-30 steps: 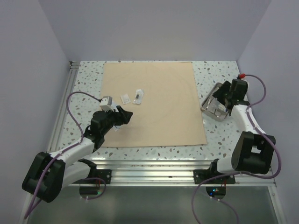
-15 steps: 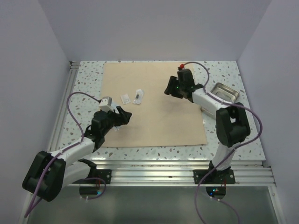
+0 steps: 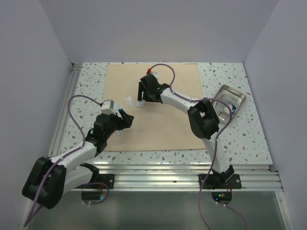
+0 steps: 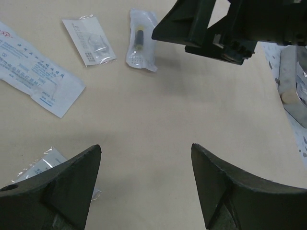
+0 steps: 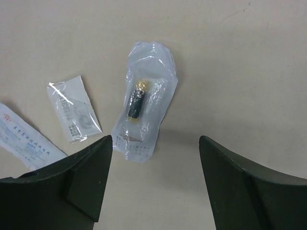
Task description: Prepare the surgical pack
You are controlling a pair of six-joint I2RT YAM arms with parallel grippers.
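Note:
The beige-tan wrap sheet (image 3: 168, 124) lies flat mid-table. On its left part lie small white sachets: one holding a black vial (image 5: 144, 108) and a flatter one (image 5: 73, 109), with a long printed one (image 4: 36, 67) beside them. My right gripper (image 5: 154, 139) hovers open just over the vial sachet (image 3: 142, 101), nothing between its fingers. My left gripper (image 4: 146, 148) is open over bare sheet nearer the front, a crinkled clear sachet (image 4: 41, 160) by its left finger. The steel tray (image 3: 229, 98) sits off the sheet at the right.
The right arm (image 3: 182, 101) stretches across the sheet from the right. The speckled table (image 3: 91, 81) is walled on both sides and at the back. An aluminium rail (image 3: 158, 170) runs along the front edge.
The right arm has swung from the tray at the far right across the sheet to the sachets, and its jaws have spread wider. The left arm has hardly moved.

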